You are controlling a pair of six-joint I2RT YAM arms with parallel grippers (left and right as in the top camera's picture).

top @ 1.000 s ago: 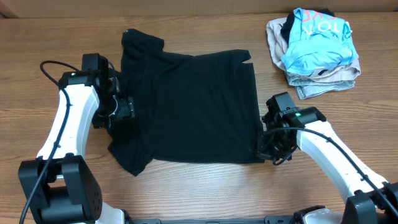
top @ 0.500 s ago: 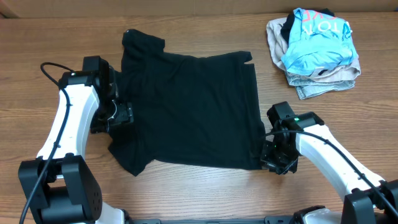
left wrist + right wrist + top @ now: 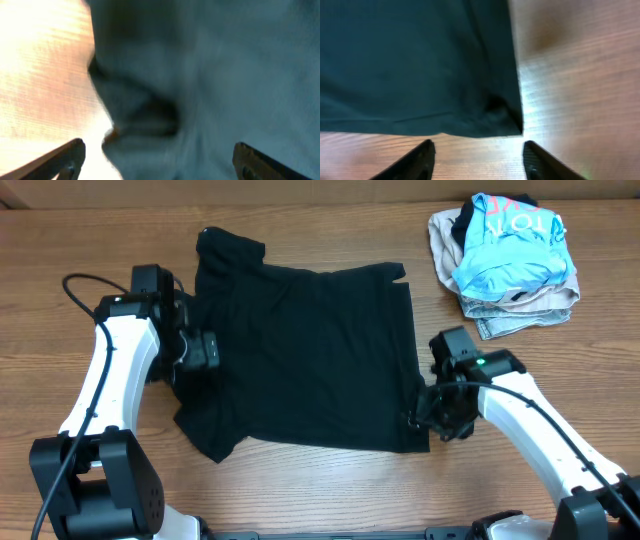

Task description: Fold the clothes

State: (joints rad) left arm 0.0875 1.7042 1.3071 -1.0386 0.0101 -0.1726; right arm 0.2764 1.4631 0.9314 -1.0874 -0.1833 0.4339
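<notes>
Found the black garment (image 3: pixel 310 360) spread nearly flat across the middle of the wooden counter (image 3: pixel 300 220), with a sleeve poking toward the far edge and the near left corner sagging into a point. From overhead, placed the left claw (image 3: pixel 205 352) at the garment's left edge and the right claw (image 3: pixel 420 420) at its near right corner, but could not judge the opening of either from up there. Got that only from the wrist views. Through the left wrist camera, badly blurred, made out two dark fingertips (image 3: pixel 65 157) set wide apart at the bottom of the frame, gripping nothing, with rumpled dark cloth beyond them and bare wood off to the left. Through the right wrist camera, sharper, saw the fingers (image 3: pixel 422 159) likewise parted wide and empty, with bare counter between them and the garment's hem and a small puckered corner just ahead of the tips. Could not settle contact between claws and cloth. Noted, from overhead alone, a light-blue garment (image 3: pixel 505 245) with white lettering piled on a beige garment (image 3: pixel 520 305) at the far right, well apart from the black one.
</notes>
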